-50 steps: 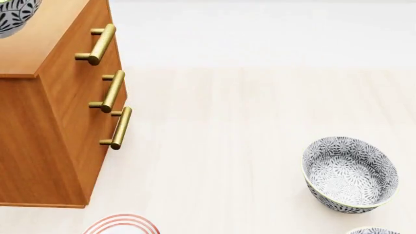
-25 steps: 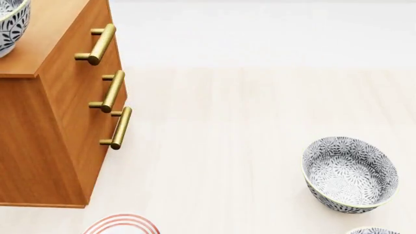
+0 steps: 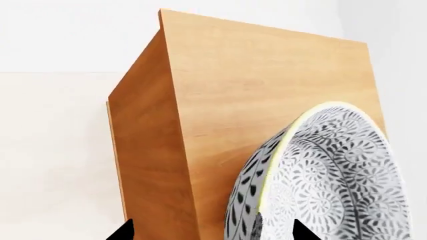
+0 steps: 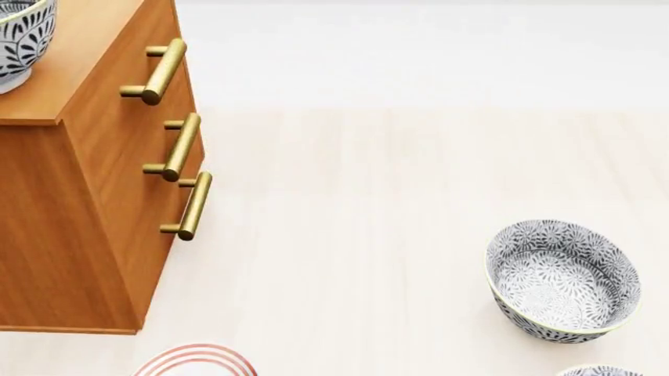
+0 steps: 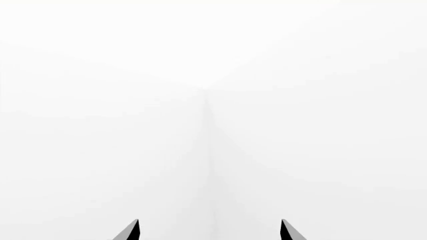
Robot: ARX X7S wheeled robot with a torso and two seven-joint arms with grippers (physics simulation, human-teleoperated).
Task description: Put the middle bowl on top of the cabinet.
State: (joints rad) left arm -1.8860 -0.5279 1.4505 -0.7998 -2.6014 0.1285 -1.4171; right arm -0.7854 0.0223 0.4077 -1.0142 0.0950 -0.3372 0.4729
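1. One bowl with a leaf pattern sits at the far left corner of the head view, over the light wood top of the cabinet. Only part of it shows, and I cannot tell if it rests on the top or hangs just above it.
2. From the left wrist camera, that same bowl is very close and tipped on its side, with its pale yellow rim facing away from the cabinet top.
3. Two dark fingertips of the left gripper show far apart, one beside the cabinet and one over the bowl. I cannot tell if they hold the bowl.
4. Two fingertips of the right gripper are spread wide with nothing between them. Only blank white shows past them.
5. Three brass handles run down the cabinet front.
6. One more patterned bowl stands on the pale floor, well apart from the cabinet.
7. One small bit of a third bowl peeks in just below that one.
8. One white plate with red rings peeks in near the foot of the cabinet.
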